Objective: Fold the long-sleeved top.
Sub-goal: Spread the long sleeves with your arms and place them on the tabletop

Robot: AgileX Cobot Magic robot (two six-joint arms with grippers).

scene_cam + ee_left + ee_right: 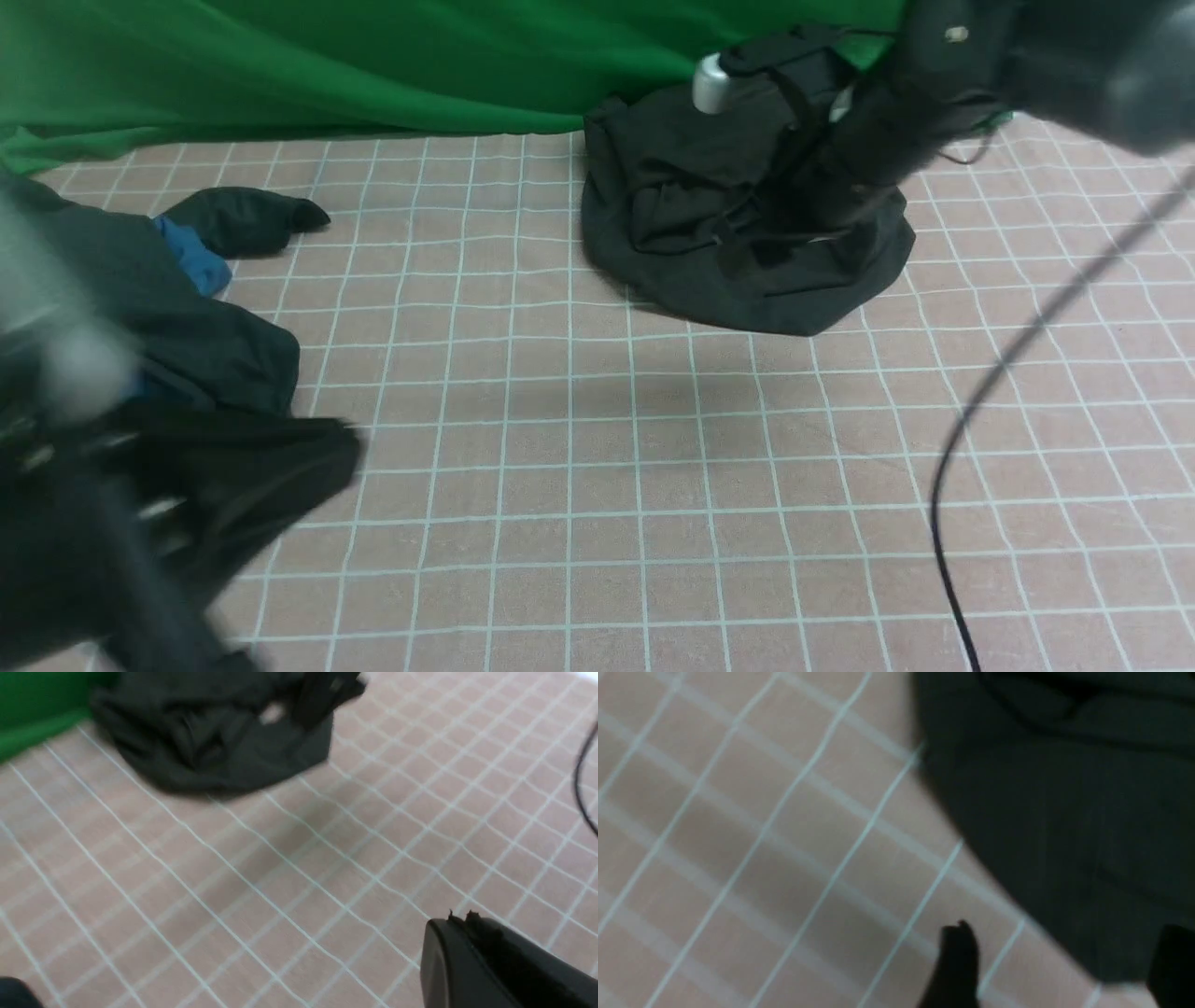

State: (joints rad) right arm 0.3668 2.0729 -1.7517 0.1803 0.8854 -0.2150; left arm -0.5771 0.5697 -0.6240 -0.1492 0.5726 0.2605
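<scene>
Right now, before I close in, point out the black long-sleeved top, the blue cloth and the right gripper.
black long-sleeved top (719, 261): front view, middle of the crumpled heap.
blue cloth (198, 259): front view, its exposed patch.
right gripper (1064, 956): right wrist view, midway between the fingertips.

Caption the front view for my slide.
Black top bunched on pink grid cloth, right arm reaching down to it.

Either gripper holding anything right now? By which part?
Nothing held, as far as visible. Right gripper is open at the edge of the long-sleeved top; left gripper is shut, apparently empty.
</scene>
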